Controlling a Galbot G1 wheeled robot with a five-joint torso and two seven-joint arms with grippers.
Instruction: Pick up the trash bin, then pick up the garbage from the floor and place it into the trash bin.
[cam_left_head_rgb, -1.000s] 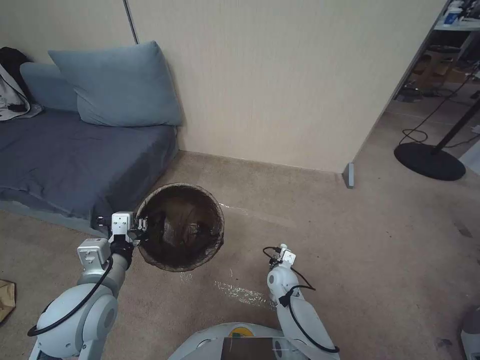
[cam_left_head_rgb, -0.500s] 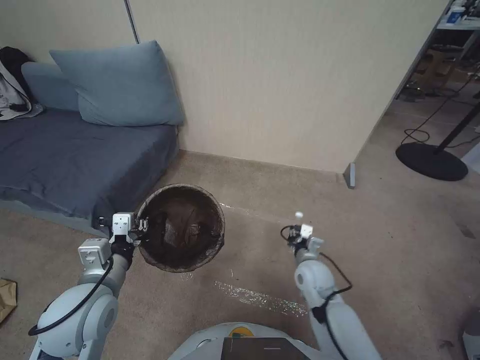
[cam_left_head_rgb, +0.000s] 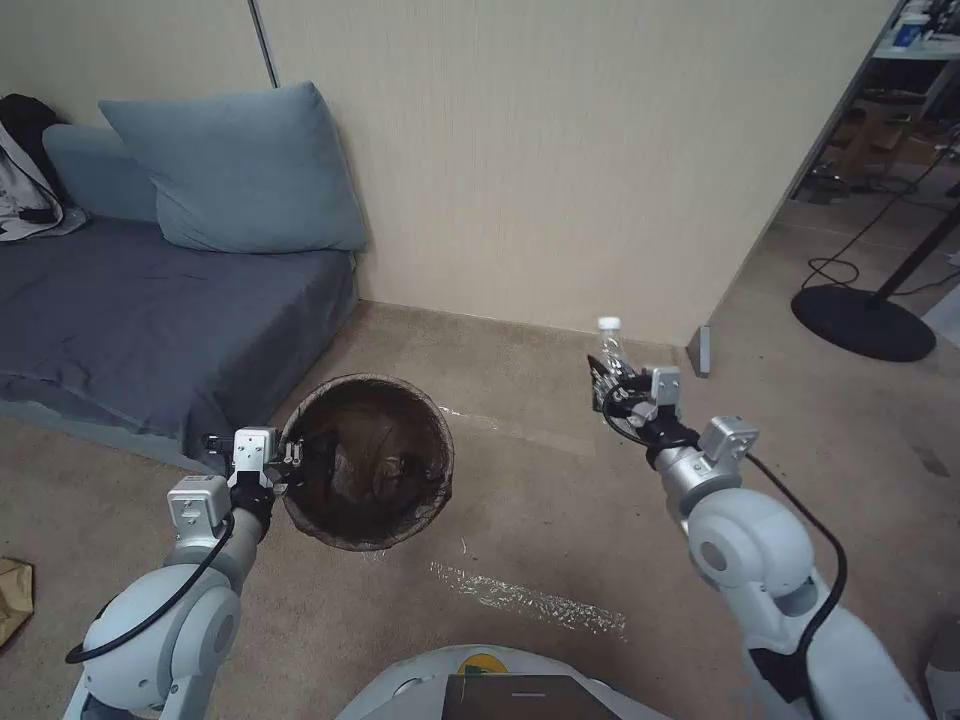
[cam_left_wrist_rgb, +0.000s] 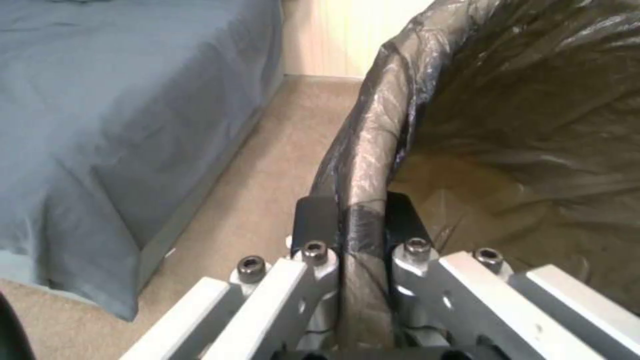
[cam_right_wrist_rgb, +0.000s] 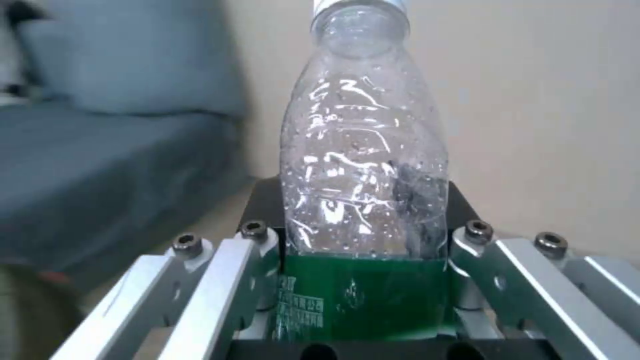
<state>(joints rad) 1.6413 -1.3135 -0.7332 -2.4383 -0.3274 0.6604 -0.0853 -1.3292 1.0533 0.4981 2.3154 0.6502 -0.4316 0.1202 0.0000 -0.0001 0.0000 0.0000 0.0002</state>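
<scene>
- At the far left edge of the head view, a crumpled brown paper bag lies on the beige carpet.
- The left gripper is clamped on the rim of the round trash bin lined with a dark brown-black bag, beside the grey-blue mattress. The left wrist view shows its black pads pinching the bag-covered rim.
- The right gripper grips the clear plastic bottle with a white cap upright, well right of the bin; the right wrist view shows its green label between the fingers.

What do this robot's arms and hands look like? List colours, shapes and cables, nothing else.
Both arms: rounded glossy white shells, grey metal wrist sections, small white box modules, looping black cables. Left hand and right hand: silver bars with hex bolts, flat black fingers.
</scene>
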